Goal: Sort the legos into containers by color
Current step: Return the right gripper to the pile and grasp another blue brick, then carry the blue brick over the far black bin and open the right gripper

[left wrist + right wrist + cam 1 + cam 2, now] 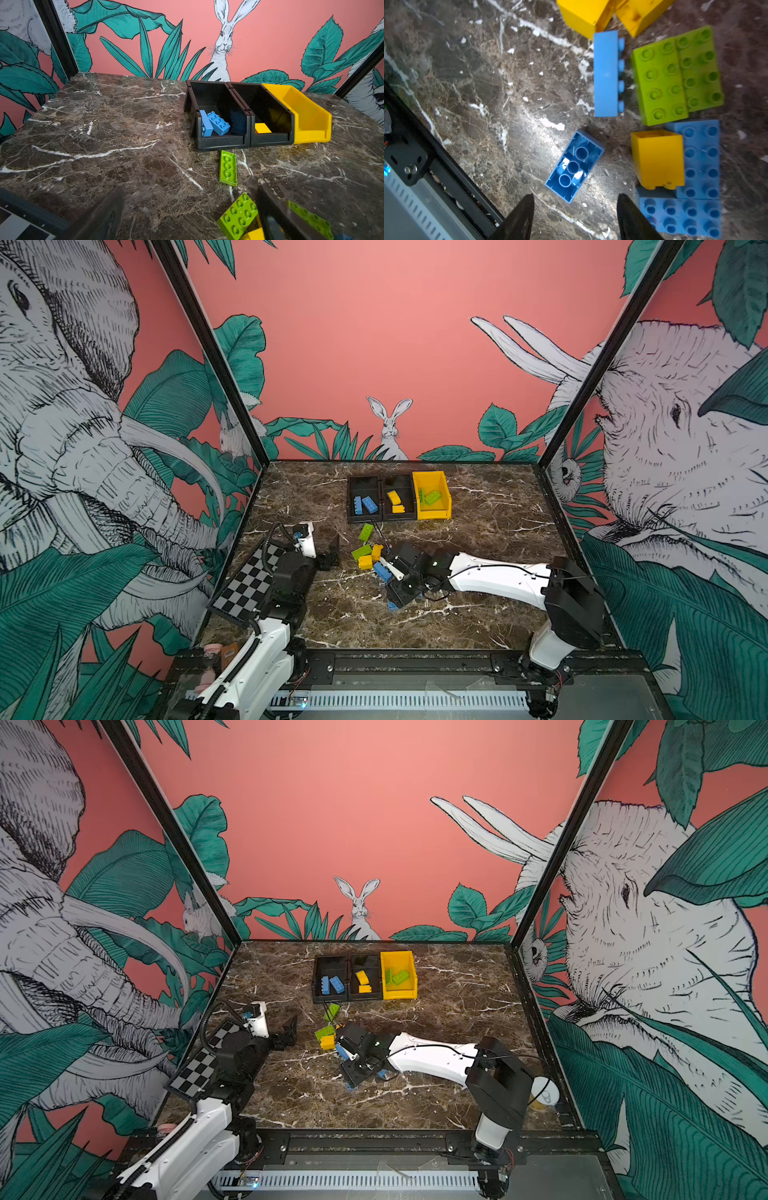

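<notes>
Step in hand: picking up a blue brick
The right gripper [575,199] is released and empty, just short of the upturned blue brick [574,166] on the marble table [488,83]; next it should descend, clench it and carry it to the black bin [363,483] holding blue bricks [369,504]; the left gripper [191,199] is released too, idle

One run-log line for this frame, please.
left hand: open, empty | right hand: open, empty, near upturned blue brick | bins: partly filled | loose bricks on table

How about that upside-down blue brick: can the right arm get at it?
Probably yes. The right gripper is open close by the blue brick, which lies apart from the others on the table, nothing between.
</notes>
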Available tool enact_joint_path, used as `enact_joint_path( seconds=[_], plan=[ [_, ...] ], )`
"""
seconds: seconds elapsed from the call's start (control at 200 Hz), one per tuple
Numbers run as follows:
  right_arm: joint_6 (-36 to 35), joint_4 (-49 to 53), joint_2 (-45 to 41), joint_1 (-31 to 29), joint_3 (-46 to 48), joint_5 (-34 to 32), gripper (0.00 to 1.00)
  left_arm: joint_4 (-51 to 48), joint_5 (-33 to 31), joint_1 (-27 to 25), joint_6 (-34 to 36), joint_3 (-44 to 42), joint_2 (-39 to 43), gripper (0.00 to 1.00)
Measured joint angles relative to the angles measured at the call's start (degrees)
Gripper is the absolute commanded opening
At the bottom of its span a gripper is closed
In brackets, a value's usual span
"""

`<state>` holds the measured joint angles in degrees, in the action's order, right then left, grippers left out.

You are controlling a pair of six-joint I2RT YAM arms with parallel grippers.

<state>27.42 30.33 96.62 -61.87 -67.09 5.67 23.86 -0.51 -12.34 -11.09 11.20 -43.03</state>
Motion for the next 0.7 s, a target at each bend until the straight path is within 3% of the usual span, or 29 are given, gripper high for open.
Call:
enact_joint_path(
  seconds=[0.225, 0.435, 0.7],
  plan=[
    [5.3, 0.2, 3.7, -0.2, -1.9, 0.7, 0.64, -0.1, 0.0, 0.0, 0.0, 0.0, 0.0, 0.99],
    [5.6, 1.7, 11.6, -1.4, -6.4, 1.0, 0.62, -0.4, 0.0, 0.0, 0.0, 0.0, 0.8, 0.99],
    [5.3, 4.1, 15.5, -2.0, -11.3, -0.2, 0.5, -0.7, 0.0, 0.0, 0.0, 0.0, 1.4, 0.99]
  ],
)
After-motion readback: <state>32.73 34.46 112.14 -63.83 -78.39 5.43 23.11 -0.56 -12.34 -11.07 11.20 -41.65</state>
